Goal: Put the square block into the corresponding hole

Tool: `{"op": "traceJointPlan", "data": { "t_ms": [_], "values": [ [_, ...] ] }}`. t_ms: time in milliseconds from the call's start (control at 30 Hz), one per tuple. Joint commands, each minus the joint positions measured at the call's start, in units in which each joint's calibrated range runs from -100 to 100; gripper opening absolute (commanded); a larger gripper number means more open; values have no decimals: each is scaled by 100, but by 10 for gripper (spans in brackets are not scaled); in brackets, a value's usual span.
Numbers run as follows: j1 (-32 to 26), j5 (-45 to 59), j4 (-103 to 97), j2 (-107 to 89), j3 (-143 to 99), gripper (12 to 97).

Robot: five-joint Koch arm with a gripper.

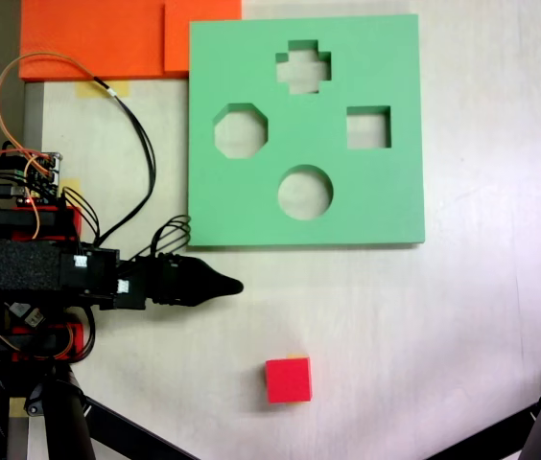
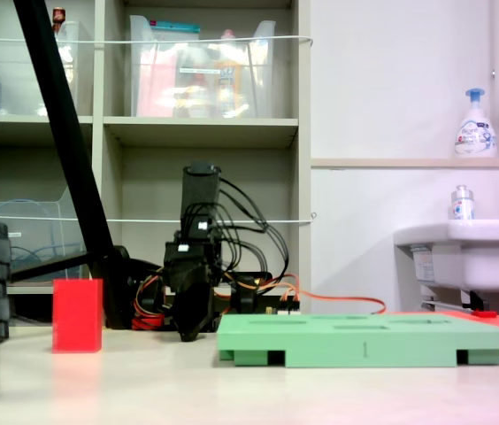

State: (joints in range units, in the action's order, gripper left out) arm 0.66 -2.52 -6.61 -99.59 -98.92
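Black Koch arm w/ black pointed gripper lies folded low at left-centre of a fixed view, tip pointing right. In another fixed view gripper sits lower centre-left, nose angled down. Jaws overlap, so open/closed unclear.

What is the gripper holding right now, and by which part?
Nothing. The gripper is clear of the square block, which sits alone on the table.

block: matt red foam
board: matt green foam
gripper: black plastic
table: smooth, pale, matt
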Motion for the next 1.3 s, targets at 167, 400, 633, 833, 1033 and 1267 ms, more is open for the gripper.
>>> {"op": "traceJointPlan", "data": {
  "t_ms": [167, 400, 633, 833, 1033, 1267],
  "values": [
    [474, -1851, 261, -41, -108, 474],
    [1001, -3302, 3959, -41, 1507, 432],
    [1011, -3609, 6905, -41, 3890, 384],
    [1094, -3516, 8533, 587, 6323, 396],
    [1167, -3482, 10314, 3758, 9344, 637],
    [1226, -3424, 10227, 5895, 10500, 956]
  ]
}}
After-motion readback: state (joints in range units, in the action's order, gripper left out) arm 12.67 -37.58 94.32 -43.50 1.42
